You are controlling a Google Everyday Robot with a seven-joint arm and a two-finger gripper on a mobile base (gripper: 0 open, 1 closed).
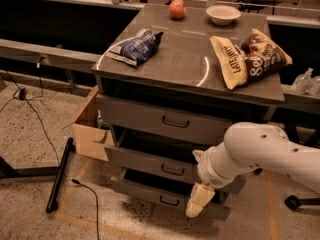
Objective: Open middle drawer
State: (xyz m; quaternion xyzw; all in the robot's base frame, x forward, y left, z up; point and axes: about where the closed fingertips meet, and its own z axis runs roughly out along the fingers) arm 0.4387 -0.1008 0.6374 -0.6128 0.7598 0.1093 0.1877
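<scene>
Speckled floor (pixel 30 204) surrounds a grey three-drawer cabinet (pixel 185 54). Its top carries snack bags (pixel 250 59), a bowl (pixel 223 14) and an apple (pixel 177 9), none of which bear on the operation.

**Gripper position.** The gripper (pixel 195 209) hangs tip-down at the end of the white arm (pixel 260 151). It is directly in front of the lowest drawer (pixel 140 190) and to the right of that drawer's handle (pixel 170 200).

**Gripper state.** It is released. No object is seen in it.

**Target position.** The middle drawer (pixel 135 158) lies above the gripper, below the top drawer (pixel 145 115). Its front runs left to right across the cabinet. It already stands out a little.

**Governing relation.**
- The wire handle (pixel 173 170), centred on the middle drawer front, sits up and to the left of the gripper, near but apart.
- The long axis of the wire handle is horizontal, parallel to the drawer front.
- The gripper is level with the lowest drawer and closer to its handle than to the wire handle.

**Assessment.** The approach is judged incomplete. The coming move calls for a rise and a small leftward shift to meet the wire handle, then a straight pull away from the cabinet front. Closing at the present height would likely engage the wrong drawer.
</scene>
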